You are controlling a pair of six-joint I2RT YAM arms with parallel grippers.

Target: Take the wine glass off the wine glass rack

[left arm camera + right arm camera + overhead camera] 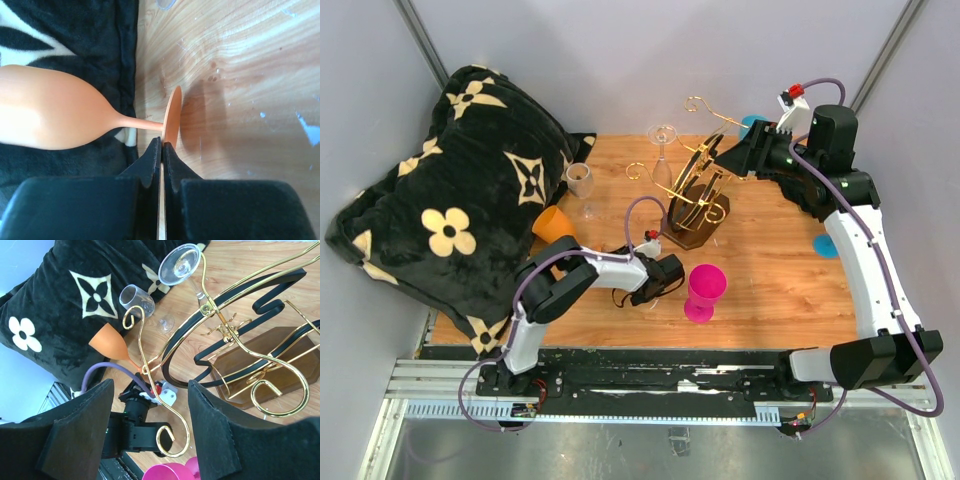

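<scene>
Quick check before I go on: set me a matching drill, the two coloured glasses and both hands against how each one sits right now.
1 orange plastic wine glass
2 pink plastic wine glass
3 left hand
4 right hand

A open, at the gold wire rack
B upright on the wooden table
C on its side against the black flowered cushion
D shut

Pairs: 1-C, 2-B, 3-D, 4-A
</scene>
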